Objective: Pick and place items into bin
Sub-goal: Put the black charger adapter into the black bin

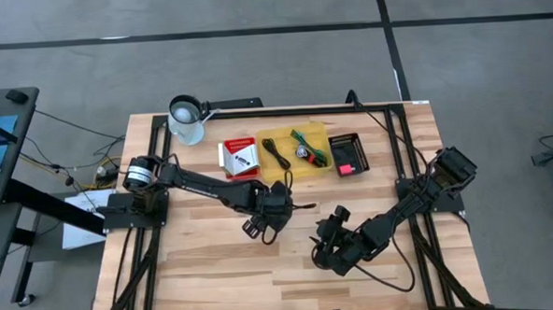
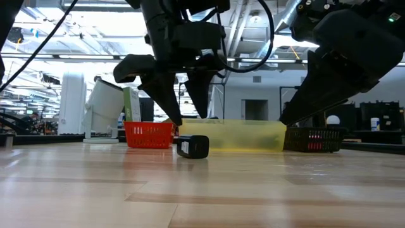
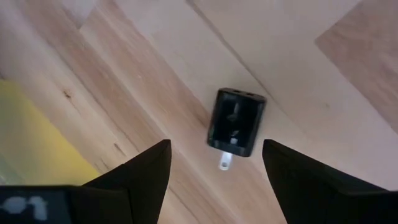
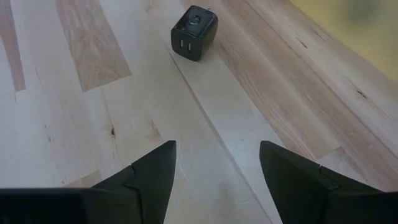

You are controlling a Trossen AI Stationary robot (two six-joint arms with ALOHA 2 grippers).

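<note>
Left claw (image 1: 261, 221) hanging near mid-worktop, fingers partly open. Right claw (image 1: 326, 251) lower right of it, fingers parted, empty.

Pale, smooth wooden table (image 4: 93, 124); glossy black plastic charger block (image 3: 236, 121) with a metal prong; translucent yellow plastic bin (image 2: 247, 135).

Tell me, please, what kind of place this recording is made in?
Probably a robotics lab or workshop in a large industrial hall. The wooden table stands on a bare grey floor, cables trail beside it, and the low view shows exposed ceiling pipes and equipment racks behind.
</note>
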